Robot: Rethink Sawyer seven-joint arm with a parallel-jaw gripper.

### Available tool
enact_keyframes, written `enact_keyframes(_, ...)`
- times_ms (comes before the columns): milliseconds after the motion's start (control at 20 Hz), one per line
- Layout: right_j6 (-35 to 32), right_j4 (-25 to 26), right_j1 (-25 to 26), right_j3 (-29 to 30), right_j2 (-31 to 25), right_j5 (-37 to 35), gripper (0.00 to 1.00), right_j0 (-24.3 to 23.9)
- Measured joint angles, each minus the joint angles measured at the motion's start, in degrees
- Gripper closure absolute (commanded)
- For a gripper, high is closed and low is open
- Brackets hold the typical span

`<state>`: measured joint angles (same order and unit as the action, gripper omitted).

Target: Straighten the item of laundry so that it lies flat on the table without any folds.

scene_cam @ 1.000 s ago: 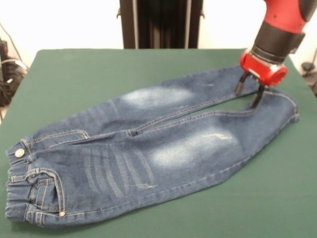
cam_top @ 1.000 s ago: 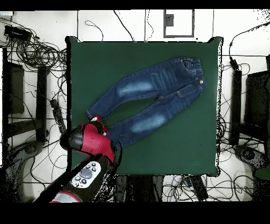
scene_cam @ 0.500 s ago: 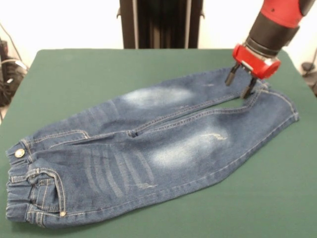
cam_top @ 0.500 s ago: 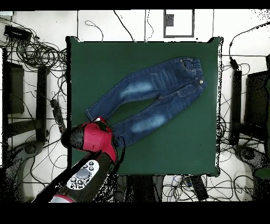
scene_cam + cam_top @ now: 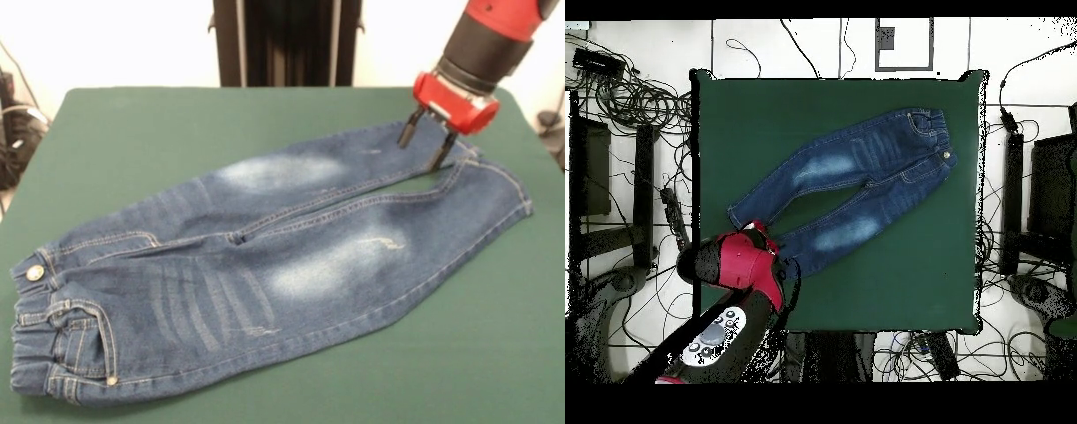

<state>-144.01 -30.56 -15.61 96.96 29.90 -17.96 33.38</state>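
A small pair of dark blue jeans (image 5: 265, 256) (image 5: 850, 180), the item of laundry, lies spread on the green table (image 5: 132, 132) (image 5: 895, 280). Its waistband is at the front view's lower left and both legs run toward the upper right. The legs show pale faded patches. My gripper (image 5: 422, 148) hangs just above the leg ends, near where the two cuffs meet. Its black fingers (image 5: 407, 132) are apart with nothing between them. In the overhead view the red arm (image 5: 740, 265) covers the gripper and part of one cuff.
Green cloth shows all round the jeans, widest at the far left and near right in the front view. Cables and dark equipment (image 5: 625, 150) lie on the floor round the table in the overhead view. A dark post (image 5: 287, 40) stands behind the far edge.
The gripper has risen off the cuff and shifted slightly to the left in the front view. The right leg end has settled flat; the jeans otherwise lie as before.
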Motion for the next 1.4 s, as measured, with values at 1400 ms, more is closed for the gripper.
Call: enact_keyframes(1400, 0.0, 0.05, -0.01, -10.16, -3.67, 4.31, 0.0, 0.17)
